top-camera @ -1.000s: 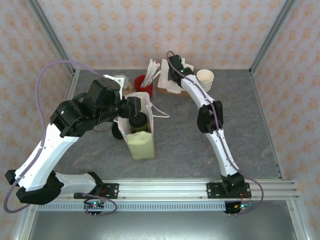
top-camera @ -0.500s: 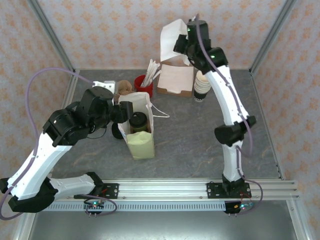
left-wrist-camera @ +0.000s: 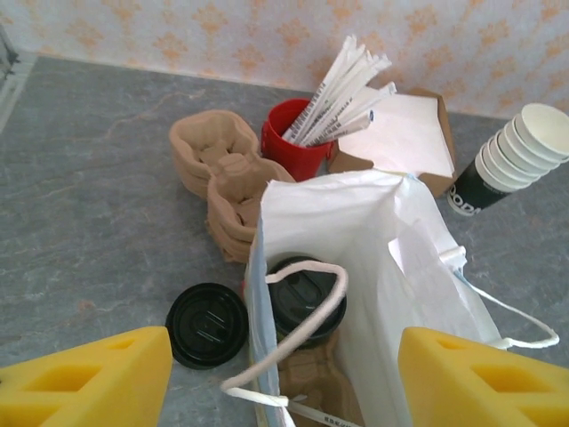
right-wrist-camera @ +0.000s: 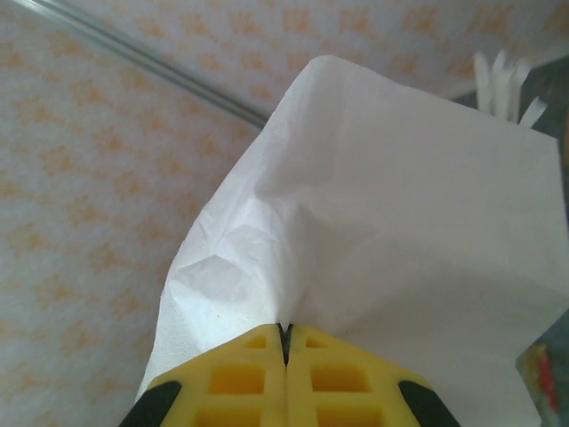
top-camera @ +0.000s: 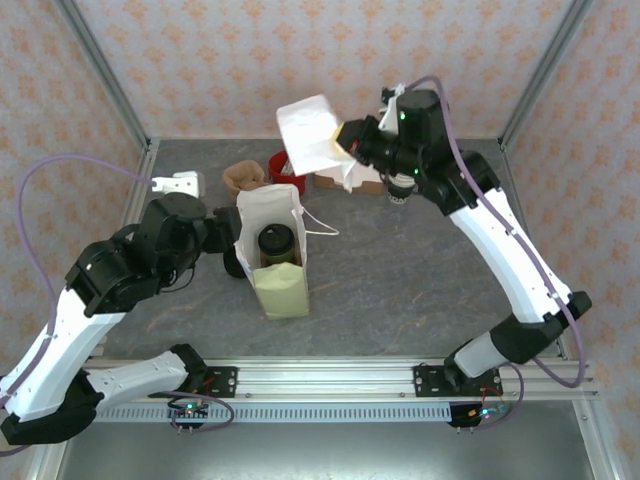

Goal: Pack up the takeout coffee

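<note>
The takeout coffee (top-camera: 277,243), a dark cup with a black lid (left-wrist-camera: 302,301), stands inside the open white paper bag (top-camera: 268,206) at the table's middle left. A cord handle loops over the lid. My left gripper (top-camera: 222,236) hangs just left of the bag, open, its yellow fingers (left-wrist-camera: 89,378) wide apart with nothing between them. High above the back of the table, my right gripper (top-camera: 350,135) is shut on a white napkin (top-camera: 308,133). In the right wrist view the napkin (right-wrist-camera: 382,205) fans out from the pinched jaws of that gripper (right-wrist-camera: 285,342).
A pile of black lids (left-wrist-camera: 207,325) lies left of the bag. Behind it are brown pulp carriers (left-wrist-camera: 218,165), a red cup of wrapped straws (left-wrist-camera: 298,147), a cardboard napkin box (left-wrist-camera: 404,142) and a stack of cream-lined cups (left-wrist-camera: 511,156).
My right arm lifted a napkin out of the box and swung it up and to the left. My left gripper drew back from the bag to the left and opened wider.
</note>
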Tool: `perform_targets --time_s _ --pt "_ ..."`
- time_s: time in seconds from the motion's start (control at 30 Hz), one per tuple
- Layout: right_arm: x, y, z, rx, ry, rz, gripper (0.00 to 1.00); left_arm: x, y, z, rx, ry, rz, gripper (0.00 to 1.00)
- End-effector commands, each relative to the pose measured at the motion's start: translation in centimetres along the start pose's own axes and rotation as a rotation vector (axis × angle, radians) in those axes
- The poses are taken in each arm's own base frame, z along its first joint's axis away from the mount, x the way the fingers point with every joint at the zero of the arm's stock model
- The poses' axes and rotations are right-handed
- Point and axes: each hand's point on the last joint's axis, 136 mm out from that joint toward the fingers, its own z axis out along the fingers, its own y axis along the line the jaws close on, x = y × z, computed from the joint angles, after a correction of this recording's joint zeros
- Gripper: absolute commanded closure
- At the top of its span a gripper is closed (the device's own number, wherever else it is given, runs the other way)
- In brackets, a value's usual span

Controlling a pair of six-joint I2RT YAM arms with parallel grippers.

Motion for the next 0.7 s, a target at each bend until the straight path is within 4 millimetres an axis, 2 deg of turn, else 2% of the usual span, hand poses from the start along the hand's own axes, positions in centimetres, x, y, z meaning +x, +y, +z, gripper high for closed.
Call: perform_targets --time_s 0.0,0.37,0.53,0.67 --pt "-0.4 4.7 -2.9 -0.212 -0.057 0.094 1.00 -0.2 1.9 -0.7 -0.063 -0.042 -0.022 0.31" --pt "3.4 8.6 -2.9 -0.426 0.017 0.295 1.00 0.1 3.6 -2.1 -0.061 -0.072 -0.043 0.31" --pt "5.7 9.9 -1.7 -0.476 0.032 0.371 1.00 0.0 4.0 -2.6 -0.066 -0.086 -0.047 0.31" --pt "8.2 10.2 0.0 -0.479 0.091 0.411 1.00 -0.2 4.2 -2.7 -0.075 -0.095 -0.044 0.30"
